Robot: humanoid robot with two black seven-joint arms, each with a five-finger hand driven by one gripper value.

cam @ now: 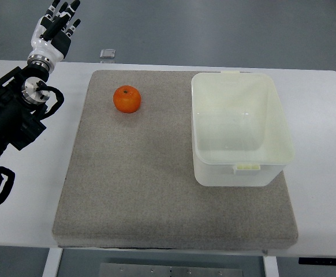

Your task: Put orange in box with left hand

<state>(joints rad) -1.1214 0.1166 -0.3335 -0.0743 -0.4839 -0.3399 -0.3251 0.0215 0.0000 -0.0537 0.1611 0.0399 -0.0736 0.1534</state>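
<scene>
An orange (127,99) rests on the grey mat (156,184), toward its far left part. A translucent white box (240,127) stands on the mat's right side, open at the top, with nothing in it. My left hand (57,26) is raised beyond the table's far left corner, well to the left of the orange, its fingers spread and holding nothing. The black left arm (12,115) comes in from the left edge. The right arm does not show.
The mat lies on a white table (324,115). A small grey square object (107,53) lies on the floor just past the table's far edge.
</scene>
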